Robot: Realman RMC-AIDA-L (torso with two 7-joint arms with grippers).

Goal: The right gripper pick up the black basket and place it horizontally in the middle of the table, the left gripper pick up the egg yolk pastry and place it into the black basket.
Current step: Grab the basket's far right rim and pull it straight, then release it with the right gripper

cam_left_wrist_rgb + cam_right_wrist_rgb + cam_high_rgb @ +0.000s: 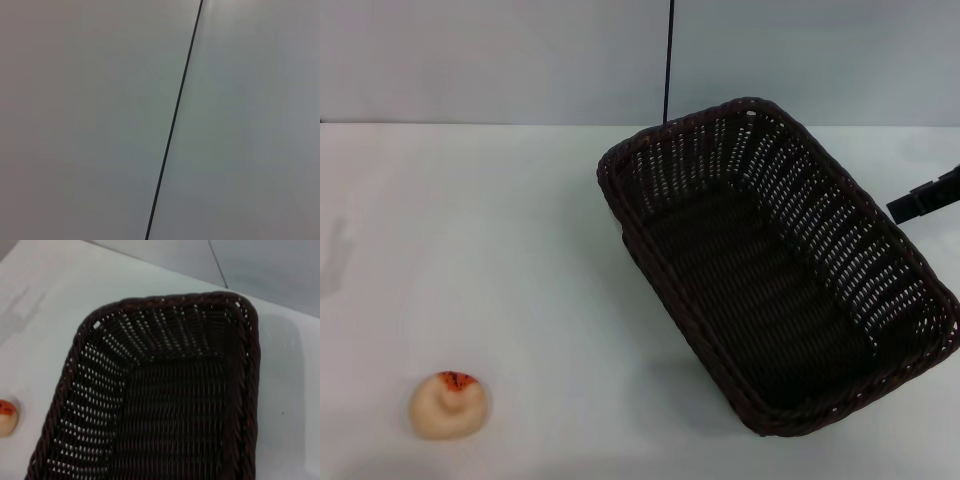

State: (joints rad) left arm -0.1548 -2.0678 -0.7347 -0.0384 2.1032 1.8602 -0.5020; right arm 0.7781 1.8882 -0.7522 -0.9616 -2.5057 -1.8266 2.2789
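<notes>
The black basket (790, 190) sits empty on the right half of the white table (470, 230), turned at a slant with one short end toward the far wall. The egg yolk pastry (448, 405) lies alone near the front left edge, far from the basket. A black part of my right gripper (923, 198) shows at the right edge, just beside the basket's right rim and not touching it. The right wrist view looks down into the basket (165, 301), with the pastry (7, 417) at its edge. My left gripper is out of view.
A thin black vertical line (668, 60) runs down the pale wall behind the basket; the left wrist view shows only that wall and line (175, 120). A faint shadow (332, 258) falls on the table's left edge.
</notes>
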